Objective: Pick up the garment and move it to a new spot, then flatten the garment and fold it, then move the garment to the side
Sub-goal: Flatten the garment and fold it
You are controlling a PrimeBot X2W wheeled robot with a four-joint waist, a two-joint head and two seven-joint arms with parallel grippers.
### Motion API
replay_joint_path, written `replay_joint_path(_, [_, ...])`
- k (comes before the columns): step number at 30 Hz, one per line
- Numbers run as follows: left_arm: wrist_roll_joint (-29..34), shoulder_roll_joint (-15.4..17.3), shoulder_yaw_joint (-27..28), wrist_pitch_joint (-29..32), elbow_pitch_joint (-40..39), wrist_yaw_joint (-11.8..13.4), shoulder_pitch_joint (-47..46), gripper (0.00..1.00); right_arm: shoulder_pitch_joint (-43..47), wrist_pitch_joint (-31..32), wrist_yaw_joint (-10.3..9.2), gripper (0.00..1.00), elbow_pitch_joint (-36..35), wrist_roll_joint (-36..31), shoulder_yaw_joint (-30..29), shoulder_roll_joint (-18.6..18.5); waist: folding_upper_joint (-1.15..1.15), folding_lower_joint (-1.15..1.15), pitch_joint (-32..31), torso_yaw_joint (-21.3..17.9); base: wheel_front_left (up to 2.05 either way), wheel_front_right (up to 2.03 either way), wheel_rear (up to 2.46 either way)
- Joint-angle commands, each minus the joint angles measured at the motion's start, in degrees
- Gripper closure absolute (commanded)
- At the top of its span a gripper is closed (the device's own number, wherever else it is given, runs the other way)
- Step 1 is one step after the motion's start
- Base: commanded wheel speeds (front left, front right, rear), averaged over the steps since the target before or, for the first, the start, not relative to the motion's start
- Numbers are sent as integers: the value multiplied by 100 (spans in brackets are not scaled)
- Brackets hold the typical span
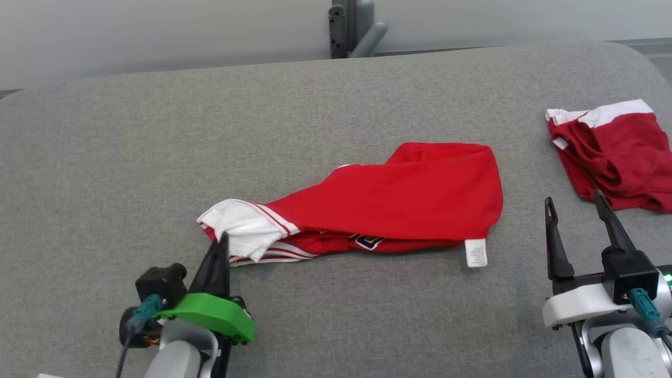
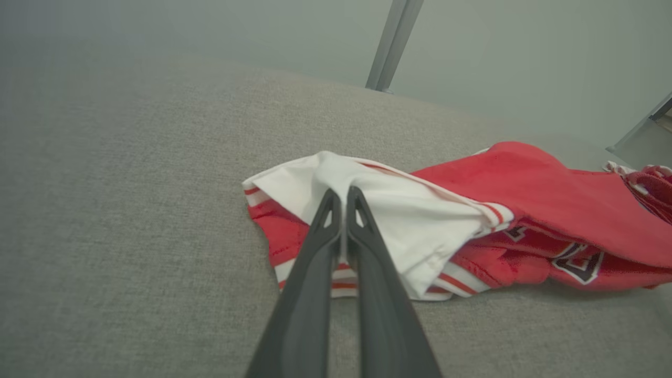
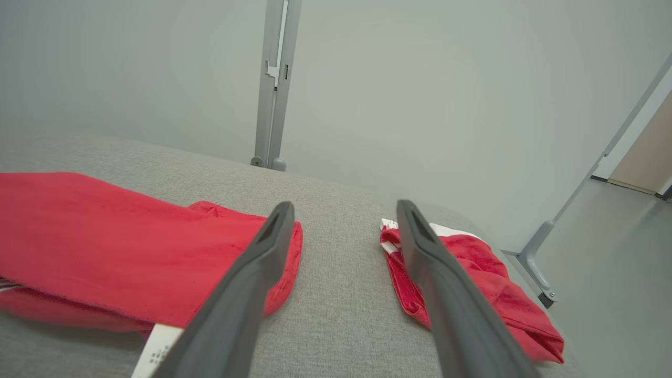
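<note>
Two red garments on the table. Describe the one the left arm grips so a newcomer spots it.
On the grey fabric table, look at the middle: the bright red jersey lies stretched crosswise. Unlike the darker red garment crumpled at the right edge, it has a striped white sleeve pinched by the left gripper, jaws shut, and a white label.

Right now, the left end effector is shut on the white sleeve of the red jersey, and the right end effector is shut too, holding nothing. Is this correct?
Not entirely. The right end effector is open, holding nothing; the right wrist view shows its fingers spread apart. The left end effector is indeed shut on the white sleeve of the red jersey.
</note>
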Motion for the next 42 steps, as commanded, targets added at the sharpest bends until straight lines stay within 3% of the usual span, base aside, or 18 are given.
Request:
replay_joint_path(1, [79, 127, 146, -24, -222, 75, 146, 100, 87, -22, -11, 0, -28, 44, -26, 0, 19, 0, -113, 244, 0, 0, 0])
replay_joint_path(6, [199, 435, 608, -22, -1053, 333, 564, 100, 116, -25, -11, 0, 6, 123, -24, -1, 19, 0, -135, 560, 0, 0, 0])
replay_joint_path(11, [66, 564, 847, -3, -1192, 481, 848, 100, 82, -26, -11, 0, 100, 170, 20, -2, 19, 0, -104, 700, 0, 0, 0])
replay_joint_path(21, [-119, 360, 789, 64, -293, 433, 1069, 100, -12, -28, -11, 0, 395, 247, -65, -3, 19, 0, -2, 651, 0, 0, 0])
replay_joint_path(29, [-165, 332, 798, 27, 270, 399, 1111, 100, -66, 39, -11, 0, 723, 1072, 219, 1, 19, 0, 55, 661, 0, 0, 0])
replay_joint_path(30, [-165, 320, 794, 25, 306, 389, 1078, 65, -74, 65, -11, 0, 742, 1160, 318, 0, 19, 0, 54, 674, 0, 0, 0])
replay_joint_path(31, [-160, 312, 805, 14, 321, 383, 1034, 18, -89, 77, -11, 0, 768, 1233, 420, -1, 19, 0, 51, 691, 0, 0, 0])
replay_joint_path(32, [-138, 295, 812, 3, 315, 395, 977, 0, -110, 105, -11, 0, 802, 1279, 520, -4, 19, 0, 45, 715, 0, 0, 0])
replay_joint_path(38, [79, 255, 922, -24, 0, 420, 792, 0, -280, 335, -11, 0, 1177, 1707, 1278, -10, 19, 0, 2, 878, 0, 0, 0])
replay_joint_path(42, [270, 197, 1031, -22, -433, 403, 790, 0, -425, 422, -11, 0, 1534, 2108, 1479, -9, 19, 0, -1, 1004, 0, 0, 0])
